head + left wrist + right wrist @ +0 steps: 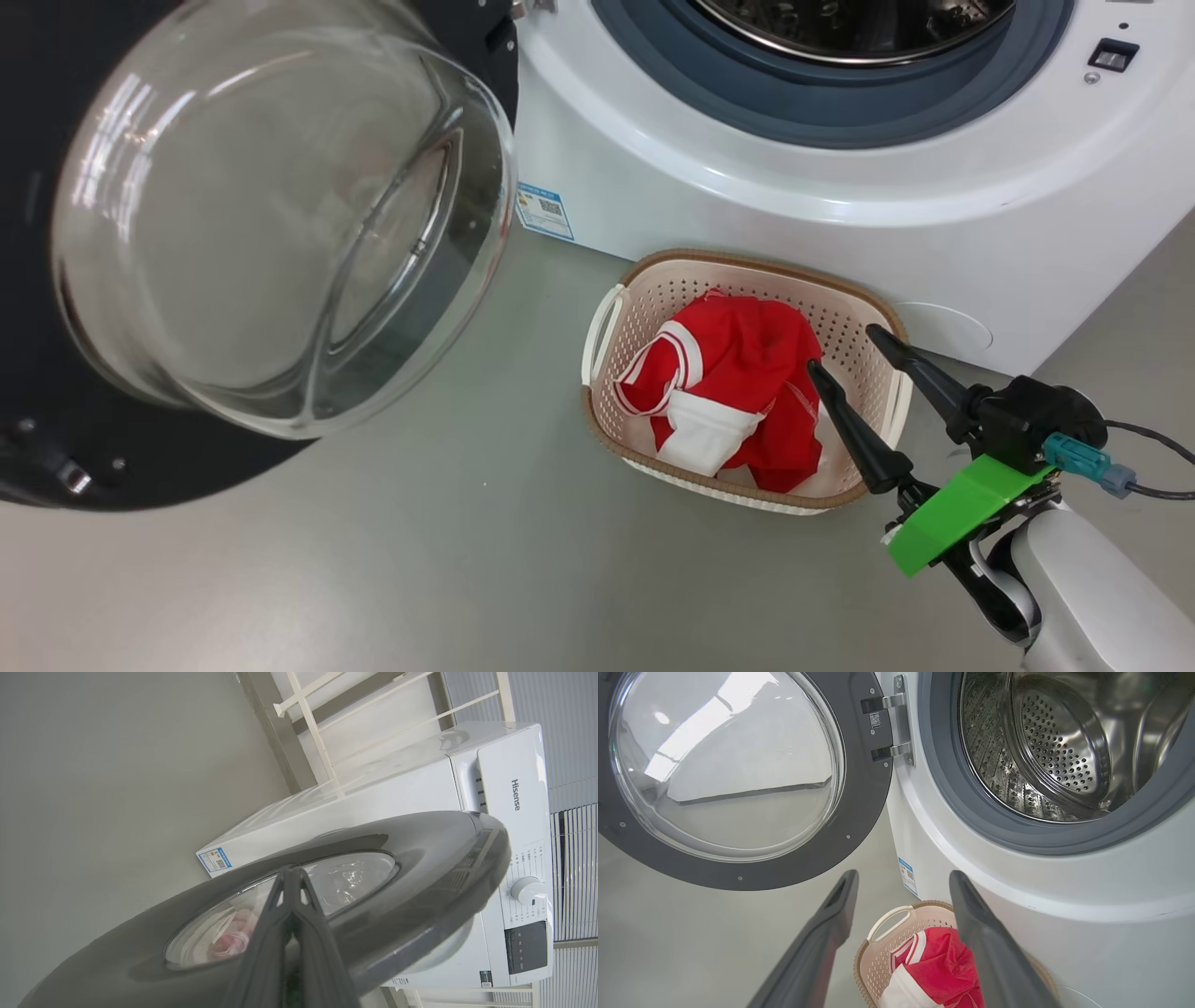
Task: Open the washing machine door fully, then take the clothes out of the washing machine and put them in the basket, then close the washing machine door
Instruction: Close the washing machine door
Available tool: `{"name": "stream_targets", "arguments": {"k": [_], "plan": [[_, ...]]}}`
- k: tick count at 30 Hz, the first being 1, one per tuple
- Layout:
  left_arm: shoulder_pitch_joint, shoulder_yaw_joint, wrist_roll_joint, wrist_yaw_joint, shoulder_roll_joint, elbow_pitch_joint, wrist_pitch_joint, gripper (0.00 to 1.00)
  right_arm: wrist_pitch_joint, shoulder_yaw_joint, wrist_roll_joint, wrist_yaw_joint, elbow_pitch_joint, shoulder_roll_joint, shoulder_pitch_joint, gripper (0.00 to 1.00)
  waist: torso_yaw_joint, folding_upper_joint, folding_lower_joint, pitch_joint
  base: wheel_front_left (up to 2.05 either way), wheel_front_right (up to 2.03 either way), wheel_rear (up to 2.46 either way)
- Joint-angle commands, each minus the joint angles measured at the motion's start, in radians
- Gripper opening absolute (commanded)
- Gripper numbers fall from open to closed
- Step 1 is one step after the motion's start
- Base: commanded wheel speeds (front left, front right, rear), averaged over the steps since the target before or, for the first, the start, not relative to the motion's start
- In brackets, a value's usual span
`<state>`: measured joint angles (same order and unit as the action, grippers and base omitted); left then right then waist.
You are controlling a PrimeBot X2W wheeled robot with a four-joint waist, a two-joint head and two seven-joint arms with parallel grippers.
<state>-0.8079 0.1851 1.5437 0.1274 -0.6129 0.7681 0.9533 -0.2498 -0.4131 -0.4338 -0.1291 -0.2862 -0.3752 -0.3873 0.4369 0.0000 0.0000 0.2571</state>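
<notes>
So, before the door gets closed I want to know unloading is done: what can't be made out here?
- Drum: its near floor is hidden behind the gasket in the right wrist view; cut off by the top edge in the head view.
- Basket bottom, head view: covered by the clothes; their number is unclear.
- Left gripper, left wrist view: contact with the door unclear.

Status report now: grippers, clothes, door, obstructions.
Left gripper shut, at outer face of washing machine door. Right gripper open above basket. Clothes in basket; visible drum bare. Door open; basket sits close before machine.
</notes>
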Motion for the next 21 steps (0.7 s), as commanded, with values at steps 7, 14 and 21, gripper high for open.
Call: {"name": "stream_targets", "arguments": {"k": [7, 14, 21], "plan": [[0.088, 0.009, 0.045, 0.003, -0.050, -0.152, 0.121, 0.00, -0.012, -0.009, -0.003, -0.002, 0.024, 0.012, 0.029, 1.00, -0.002, 0.0000, 0.0000, -0.028, 0.00, 0.00, 0.00], [0.205, 0.023, 0.106, 0.003, -0.044, -0.344, 0.242, 0.00, -0.012, 0.010, -0.003, -0.002, 0.033, 0.020, 0.057, 1.00, -0.015, 0.0000, 0.0000, -0.058, 0.00, 0.00, 0.00], [0.301, 0.023, 0.140, 0.003, -0.015, -0.533, 0.319, 0.00, -0.012, 0.025, -0.001, -0.002, 0.043, 0.027, 0.079, 1.00, -0.047, 0.0000, 0.0000, -0.081, 0.00, 0.00, 0.00]]}}
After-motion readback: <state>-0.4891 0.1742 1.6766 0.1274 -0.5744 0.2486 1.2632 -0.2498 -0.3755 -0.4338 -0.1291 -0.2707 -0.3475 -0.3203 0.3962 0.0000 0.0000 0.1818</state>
